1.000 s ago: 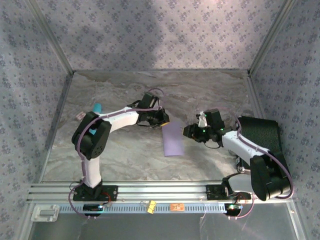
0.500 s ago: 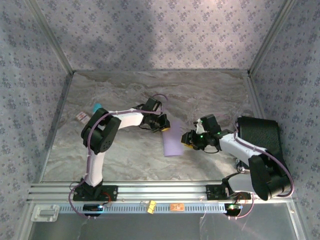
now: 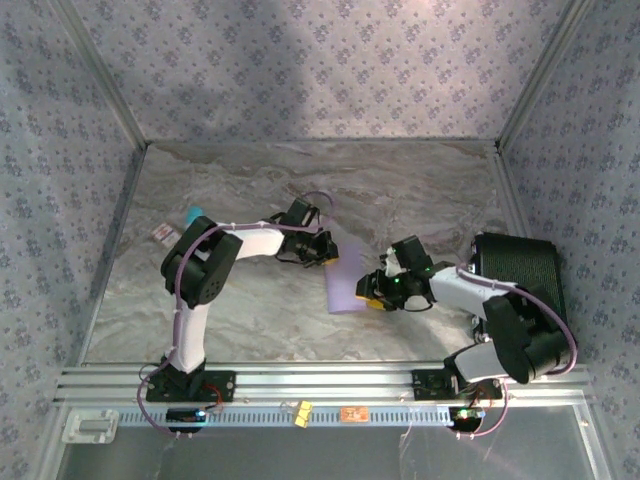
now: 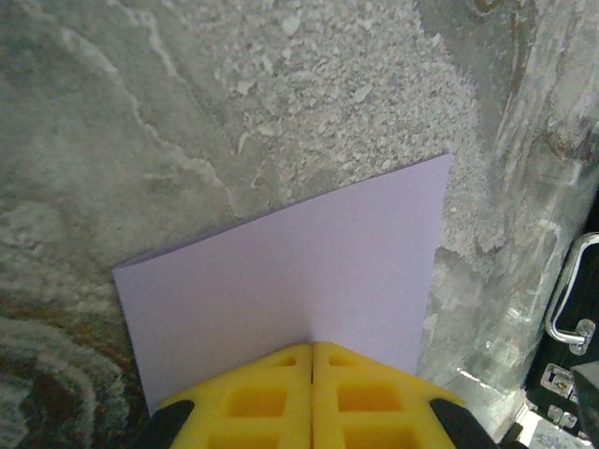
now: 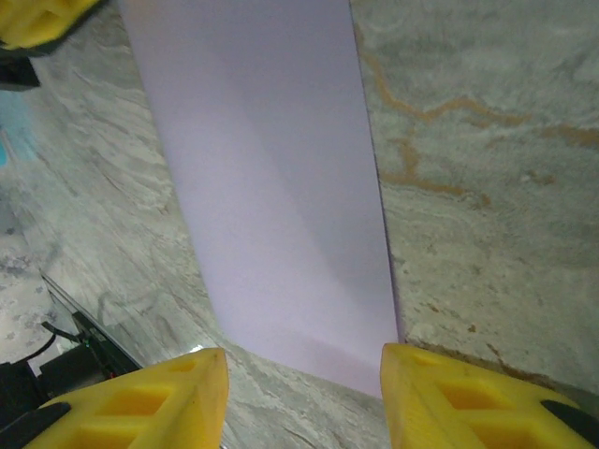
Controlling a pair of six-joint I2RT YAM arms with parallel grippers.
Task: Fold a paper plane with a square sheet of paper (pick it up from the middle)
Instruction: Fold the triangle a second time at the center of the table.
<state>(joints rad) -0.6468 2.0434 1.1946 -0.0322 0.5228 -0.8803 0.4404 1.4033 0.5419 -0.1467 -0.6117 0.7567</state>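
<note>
From above, the square sheet of paper (image 3: 345, 285), a narrow rectangle, lies mid-worktop (image 3: 250, 300) between the left fingers (image 3: 328, 255) at its far end and the right fingers (image 3: 371, 290) at its near end; the left wrist shows fingers pressed together at the sheet's edge, pinching or merely pressing I cannot tell; the right wrist shows fingers parted, empty, straddling the near edge; closing off-centre there could skew the layers or crumple the sheet.
</note>
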